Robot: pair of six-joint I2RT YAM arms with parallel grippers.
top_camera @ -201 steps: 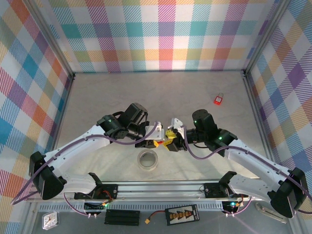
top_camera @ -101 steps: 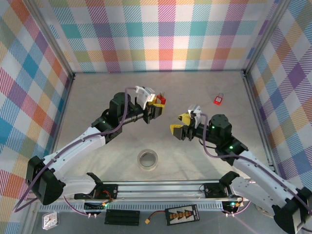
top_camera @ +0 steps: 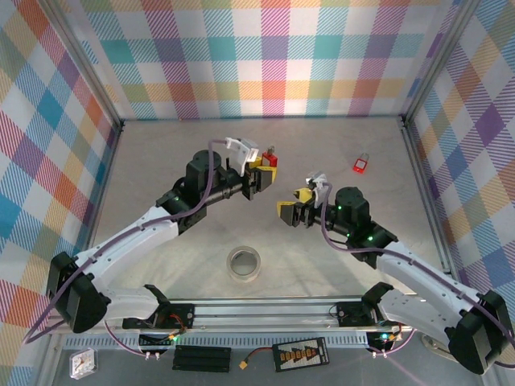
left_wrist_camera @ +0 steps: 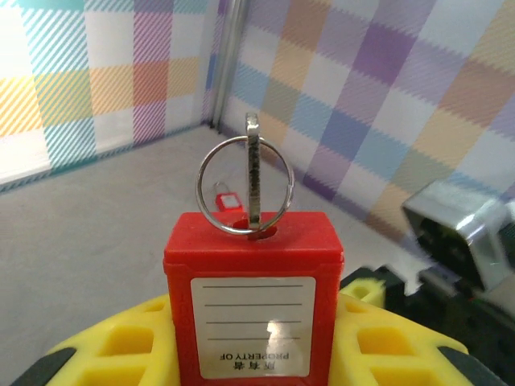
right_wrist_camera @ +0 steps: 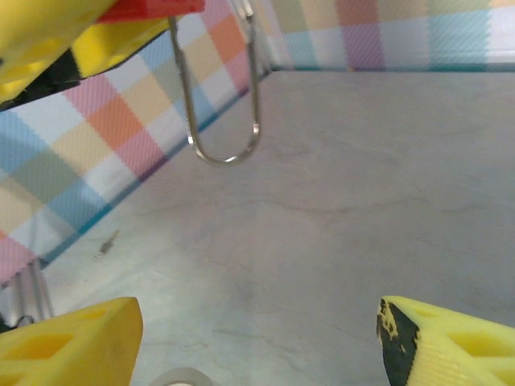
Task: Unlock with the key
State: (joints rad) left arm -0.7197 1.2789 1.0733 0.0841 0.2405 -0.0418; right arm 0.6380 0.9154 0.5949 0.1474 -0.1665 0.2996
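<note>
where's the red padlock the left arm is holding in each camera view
Top external: padlock just above centre, in the left gripper.
Left wrist: bottom centre, label facing the camera.
Right wrist: top left corner, a red edge.
Shared landmark: its red body, seen in both wrist views.

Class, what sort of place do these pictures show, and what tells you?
Probably a robot test cell: checked panels wall in a grey table, two arms are bolted to a rail at its near edge, and the left gripper holds a red padlock.
</note>
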